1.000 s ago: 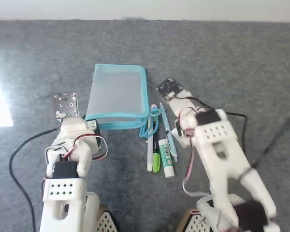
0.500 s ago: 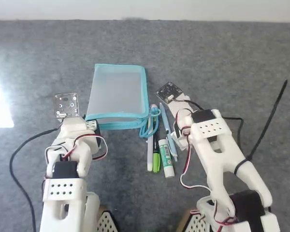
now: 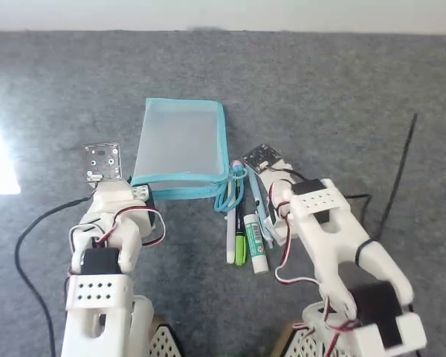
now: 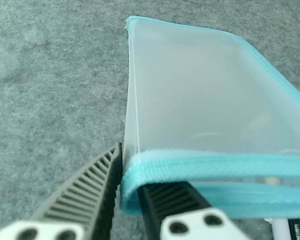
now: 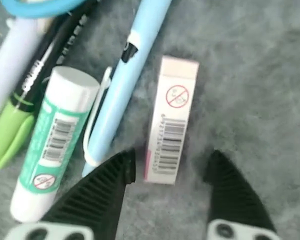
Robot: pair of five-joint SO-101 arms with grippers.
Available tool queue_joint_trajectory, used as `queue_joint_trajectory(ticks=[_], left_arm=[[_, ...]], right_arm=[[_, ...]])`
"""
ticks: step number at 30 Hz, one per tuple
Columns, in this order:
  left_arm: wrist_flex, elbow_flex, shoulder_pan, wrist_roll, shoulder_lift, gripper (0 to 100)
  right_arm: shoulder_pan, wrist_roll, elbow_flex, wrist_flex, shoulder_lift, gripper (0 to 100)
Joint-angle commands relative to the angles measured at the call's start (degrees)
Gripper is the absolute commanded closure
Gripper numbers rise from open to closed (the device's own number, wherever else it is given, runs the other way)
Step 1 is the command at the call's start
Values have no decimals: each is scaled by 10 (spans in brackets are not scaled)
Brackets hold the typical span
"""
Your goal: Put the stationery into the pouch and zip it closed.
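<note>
A clear pouch (image 3: 180, 145) with teal zip edging lies flat at mid-table. My left gripper (image 3: 137, 190) is at its near left corner, shut on the teal edge (image 4: 190, 167), with one finger on each side of it. Right of the pouch lie a white pen (image 3: 230, 234), a green highlighter (image 3: 240, 245), a glue stick (image 3: 257, 244) and a light blue pen (image 3: 253, 186). My right gripper (image 3: 273, 212) hangs open over the right end of this row. Its fingers (image 5: 102, 187) straddle a small boxed eraser (image 5: 170, 132), beside the blue pen (image 5: 132, 70) and glue stick (image 5: 55, 145).
Grey felt covers the table (image 3: 342, 97), with free room on the far side and to the right. A teal cord loop (image 3: 229, 195) from the pouch lies over the pen tips. Black cables (image 3: 398, 186) trail by the right arm.
The right arm has lowered and moved a little nearer, bringing its open gripper down over the eraser. The left arm and the pouch have not moved.
</note>
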Motion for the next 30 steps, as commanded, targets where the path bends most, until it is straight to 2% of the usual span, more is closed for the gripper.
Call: queue_joint_trajectory(ticks=[1, 5, 9, 13, 16, 19, 24, 26, 30], left_arm=[[3, -8, -2, -5, -6, 987], [2, -3, -2, -5, -9, 987], [2, -3, -2, -5, -9, 987], [1, -3, -2, -4, -9, 987], [0, -3, -2, -4, -9, 987], [-8, -3, 1, -2, -6, 987], [-14, -3, 41, 14, -5, 987], [-15, -3, 46, 14, -5, 987], [-15, -3, 43, 14, -5, 987]], right_arm=[[3, -8, -8, -18, 8, 913], [14, -9, -13, -17, 8, 987], [55, -5, -15, 5, -29, 991], [87, 4, -38, 111, -151, 991], [80, 24, -69, 207, -265, 991], [34, 25, -136, 315, -356, 991], [-140, 20, -266, 454, -366, 991], [-187, 20, -295, 469, -336, 991], [-227, 20, -316, 444, -241, 991]])
